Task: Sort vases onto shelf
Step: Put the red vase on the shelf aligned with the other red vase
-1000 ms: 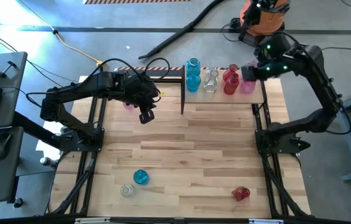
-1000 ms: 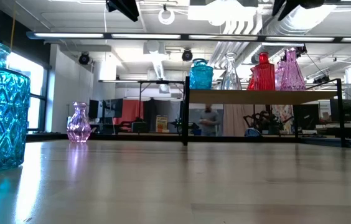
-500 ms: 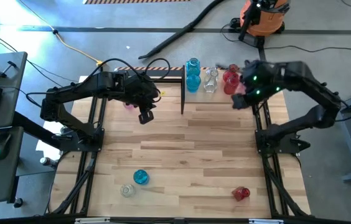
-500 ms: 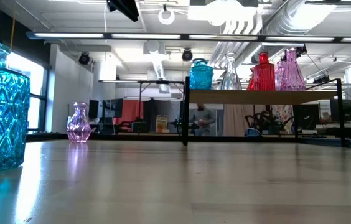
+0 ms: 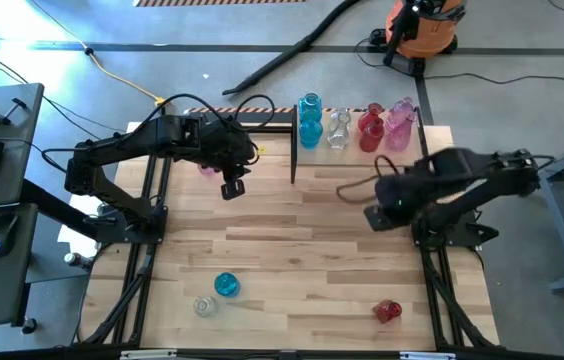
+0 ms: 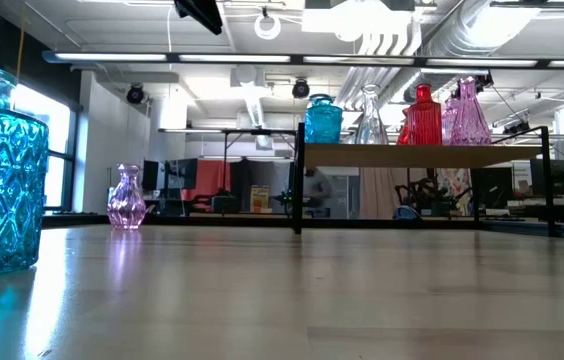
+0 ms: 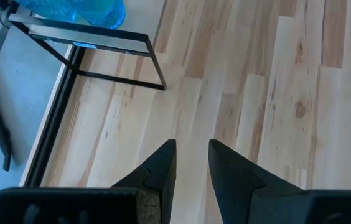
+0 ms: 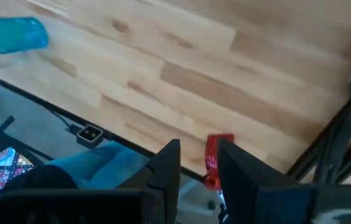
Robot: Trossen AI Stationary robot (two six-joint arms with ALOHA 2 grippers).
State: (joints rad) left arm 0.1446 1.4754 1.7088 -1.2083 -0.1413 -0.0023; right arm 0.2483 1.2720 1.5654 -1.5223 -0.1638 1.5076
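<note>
Your right gripper (image 8: 193,163), fingers slightly parted, holds nothing; only its wrist view shows the red vase (image 8: 215,163) between them.

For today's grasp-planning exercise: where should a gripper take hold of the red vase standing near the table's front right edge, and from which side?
The red vase stands upright, so probably come straight down from above and close across its narrow neck. The rounded body looks likelier to slip.
</note>
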